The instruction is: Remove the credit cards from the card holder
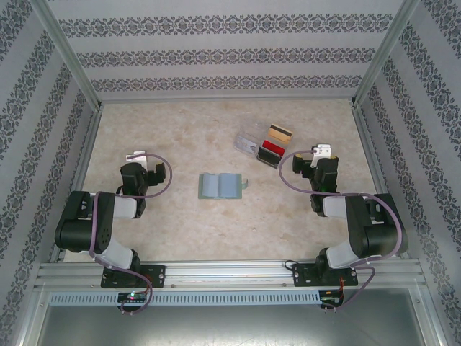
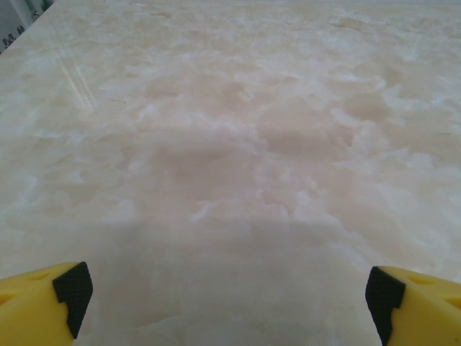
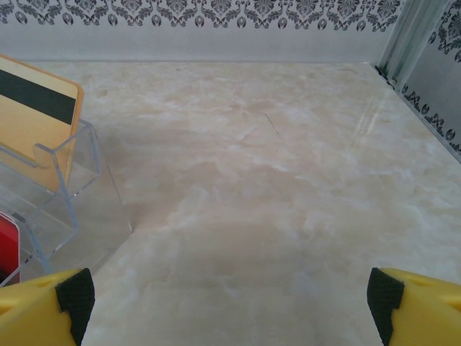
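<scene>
The card holder [image 1: 221, 186], a grey-green wallet, lies open and flat at the table's middle with its bluish-grey pockets up. Whether a card sits in them I cannot tell. A tan credit card with a dark stripe [image 1: 280, 132] and a red one [image 1: 272, 148] rest in a clear plastic tray [image 1: 248, 138] at the back right. The right wrist view shows the striped card [image 3: 36, 108] and a red corner [image 3: 7, 238] at its left edge. My left gripper [image 1: 137, 155] [image 2: 227, 299] is open over bare table, left of the wallet. My right gripper [image 1: 322, 151] [image 3: 227, 299] is open just right of the tray.
The tray's clear wall [image 3: 54, 209] stands close to my right gripper's left finger. Patterned walls and metal posts [image 1: 371, 65] close in the table on three sides. Bare marble-look surface lies between both arms and around the wallet.
</scene>
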